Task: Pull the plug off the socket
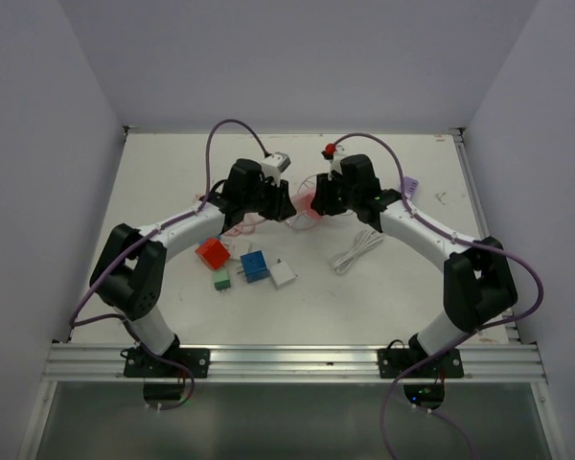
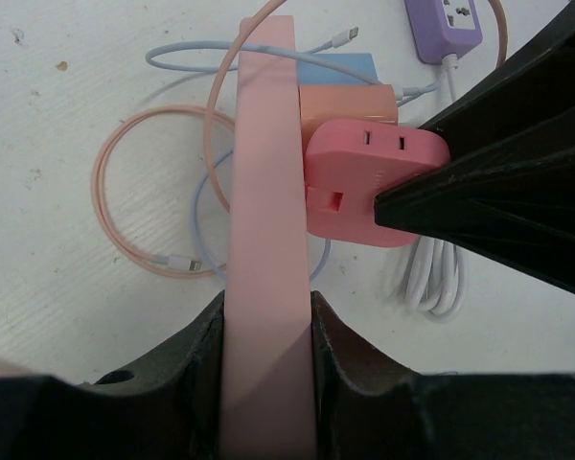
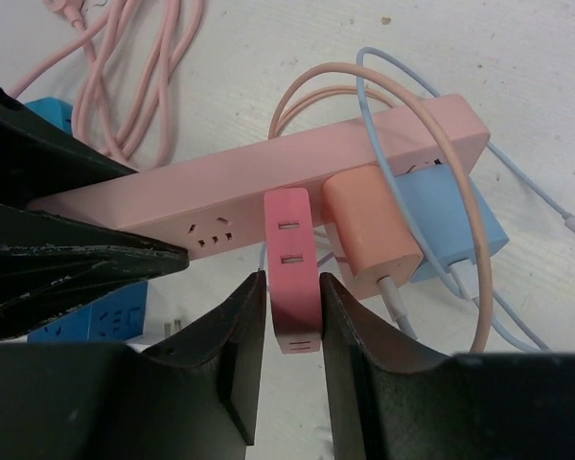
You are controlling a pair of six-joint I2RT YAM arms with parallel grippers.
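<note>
A long pink power strip (image 2: 265, 192) is held up above the table and also shows in the right wrist view (image 3: 268, 187). A pink-red plug block (image 3: 292, 259) is plugged into its side, next to an orange charger (image 3: 369, 230) and a blue charger (image 3: 455, 225). My left gripper (image 2: 266, 316) is shut on the end of the strip. My right gripper (image 3: 293, 287) is shut on the pink-red plug, one finger on each flat side. In the left wrist view the plug (image 2: 364, 182) is seated against the strip. In the top view both grippers (image 1: 286, 206) (image 1: 318, 201) meet at mid-table.
Red (image 1: 212, 252), blue (image 1: 255, 265), green (image 1: 221, 279) and white (image 1: 284, 274) adapters lie near the left arm. A coiled white cable (image 1: 356, 251) lies in front of the right arm. A purple socket (image 2: 445, 24) lies beyond. Pink and blue charging cables (image 2: 153, 192) loop round the strip.
</note>
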